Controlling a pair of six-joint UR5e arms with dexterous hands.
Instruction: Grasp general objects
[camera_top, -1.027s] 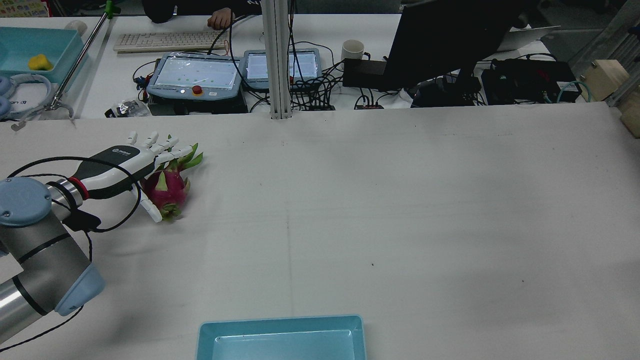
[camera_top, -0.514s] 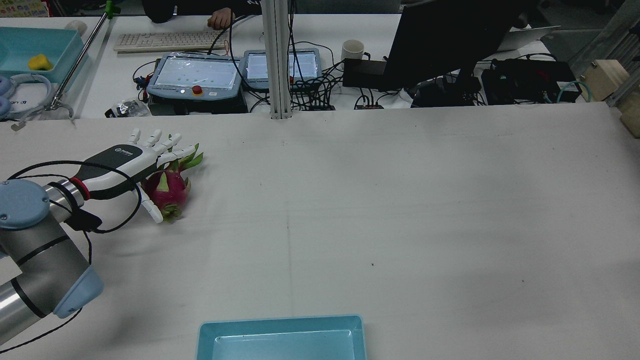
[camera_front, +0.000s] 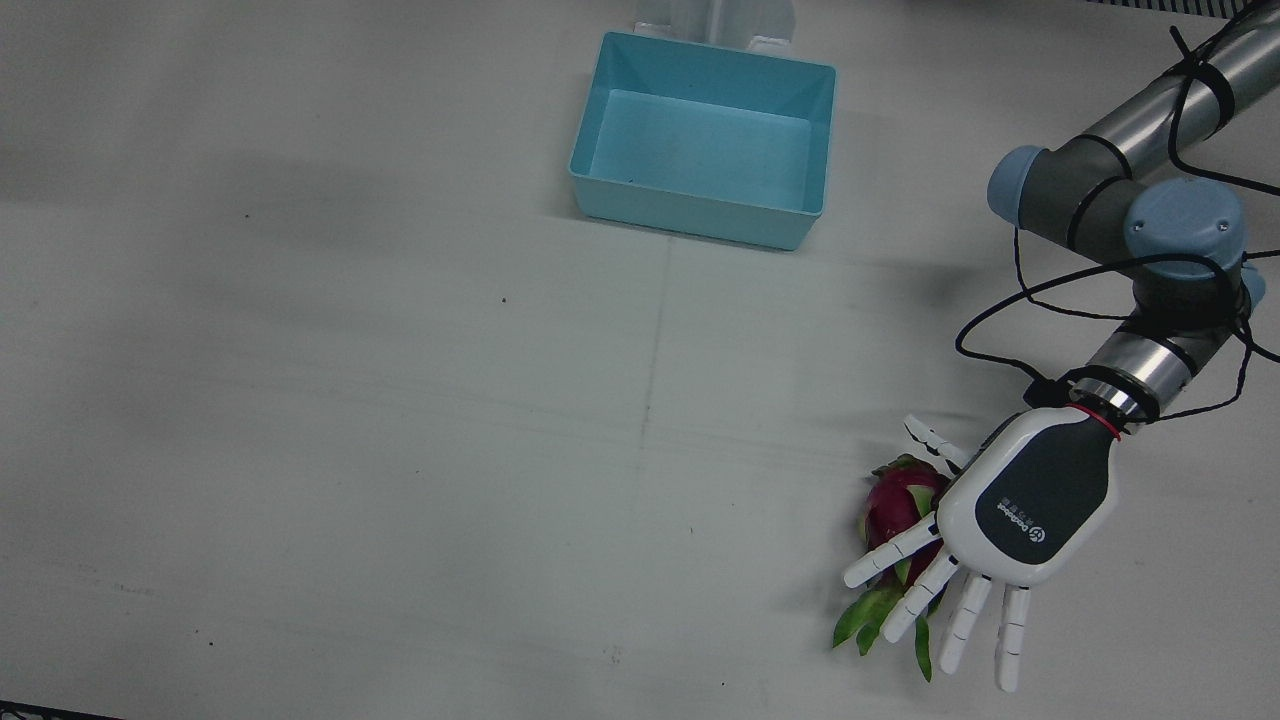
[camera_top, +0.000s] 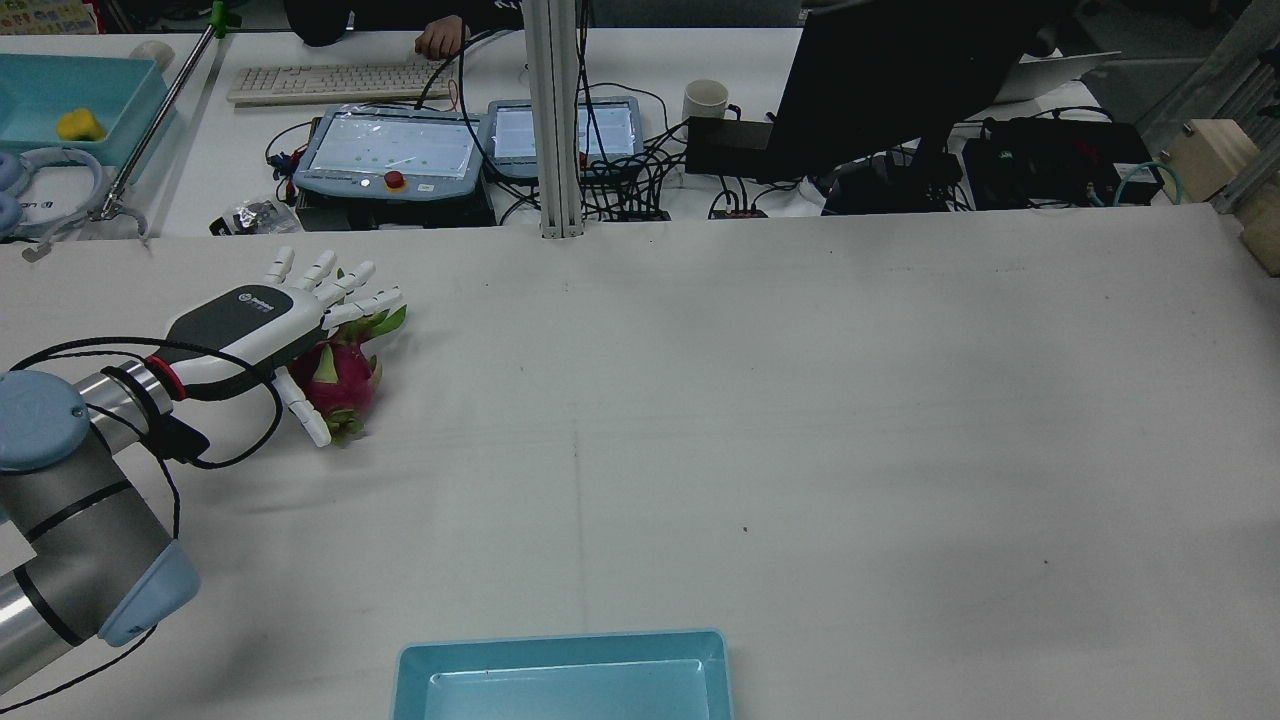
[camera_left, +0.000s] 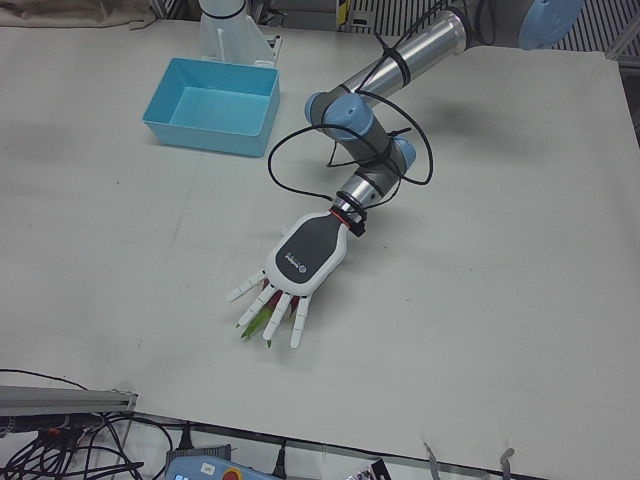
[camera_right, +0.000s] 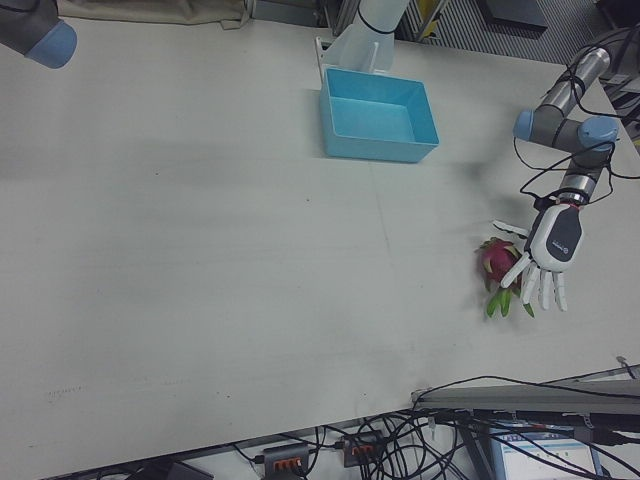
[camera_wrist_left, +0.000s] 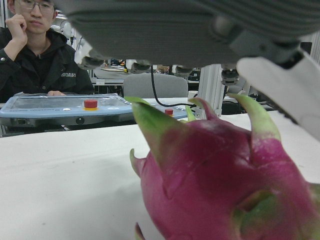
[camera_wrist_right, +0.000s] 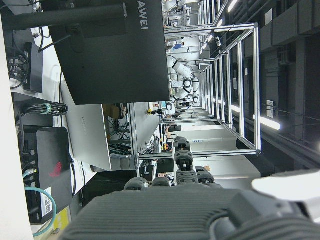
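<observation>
Dragon fruit near desk's left front edge, under splayed, empty left hand, ready for grasp.

A wide white surface is seen; at twelve o'clock in the rear view, a cluttered desk with a black monitor is shown.

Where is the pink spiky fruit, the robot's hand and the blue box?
dragon fruit (camera_front: 893, 503), front view, on its pink skin.
left hand (camera_front: 1035, 497), front view, on its dark back.
blue bin (camera_front: 690, 215), front view, on its near wall.
</observation>
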